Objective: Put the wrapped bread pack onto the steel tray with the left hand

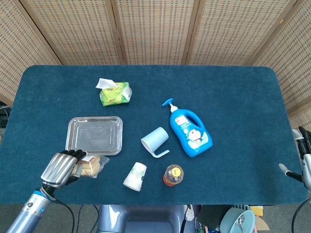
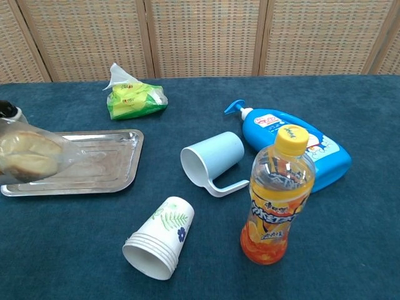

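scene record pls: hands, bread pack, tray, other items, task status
left hand: holds the bread pack, near the tray's front edge
right hand: at the table's right edge, holds nothing, fingers apart
steel tray: flat on the table, nothing on it
other items: tissue pack, blue mug on its side, detergent bottle lying down, paper cup stack on its side, juice bottle upright
task status: bread not yet on tray
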{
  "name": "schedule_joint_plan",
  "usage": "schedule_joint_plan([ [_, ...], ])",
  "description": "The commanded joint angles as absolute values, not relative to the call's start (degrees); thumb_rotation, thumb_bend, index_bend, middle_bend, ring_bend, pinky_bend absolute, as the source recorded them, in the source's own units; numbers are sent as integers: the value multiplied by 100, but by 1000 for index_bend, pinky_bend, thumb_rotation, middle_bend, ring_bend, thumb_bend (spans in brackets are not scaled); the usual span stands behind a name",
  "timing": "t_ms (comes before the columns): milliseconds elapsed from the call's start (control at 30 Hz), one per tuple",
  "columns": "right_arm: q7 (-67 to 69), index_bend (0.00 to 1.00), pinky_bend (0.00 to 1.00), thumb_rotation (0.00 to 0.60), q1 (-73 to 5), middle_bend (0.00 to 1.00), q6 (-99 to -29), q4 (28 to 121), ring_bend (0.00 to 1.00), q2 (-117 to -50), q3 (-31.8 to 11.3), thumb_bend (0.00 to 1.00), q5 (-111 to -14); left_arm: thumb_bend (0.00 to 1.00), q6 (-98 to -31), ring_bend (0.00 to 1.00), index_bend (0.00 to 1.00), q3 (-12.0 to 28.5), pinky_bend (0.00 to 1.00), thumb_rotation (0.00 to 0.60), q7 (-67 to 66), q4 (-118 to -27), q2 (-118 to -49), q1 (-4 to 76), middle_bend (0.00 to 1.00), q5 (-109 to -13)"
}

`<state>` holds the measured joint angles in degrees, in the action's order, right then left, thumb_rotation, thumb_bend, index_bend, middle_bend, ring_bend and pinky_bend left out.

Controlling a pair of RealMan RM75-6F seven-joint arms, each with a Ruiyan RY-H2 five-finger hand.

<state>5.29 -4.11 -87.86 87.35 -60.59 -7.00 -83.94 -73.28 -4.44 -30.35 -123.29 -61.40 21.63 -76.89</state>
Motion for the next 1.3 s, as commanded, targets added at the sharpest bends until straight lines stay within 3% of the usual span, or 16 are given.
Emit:
schedule_joint_plan([
  [33,567,0,0,600,-393,0,-8793,8731,0,-6053,-682,181,-8409,666,-7414,400,639,-418,397,600,-2784,-12362,-5890,2096,527,-7846],
  [500,339,0,0,600,-327,0,-9000,8864,0,-6090,-569,181,-8713,664,-6446,400,624,241,359,600,-1374,-10872,-5907,2663,499,-7214],
  [1033,331,0,0,600,-462,0,-8716,8681,0,-6257,-575,181,-8626,664,-5896,378,623,629,324,600,-1451,-9957,-6106,3144,465,-6794],
  [1100,339,0,0,600,-492,0,-8651,8632,0,-6282,-579,181,-8601,623,-5825,313,587,705,274,600,-1399,-9854,-6154,3216,387,-6719],
  [1233,377,0,0,600,-512,0,-8595,8549,0,-6339,-587,181,-8550,438,-5582,40,341,759,66,600,-1431,-9737,-6172,3364,94,-6555],
  [1300,435,0,0,600,-516,0,-8593,8499,0,-6359,-601,181,-8531,332,-5480,0,204,773,9,600,-1522,-9736,-6132,3432,17,-6440],
])
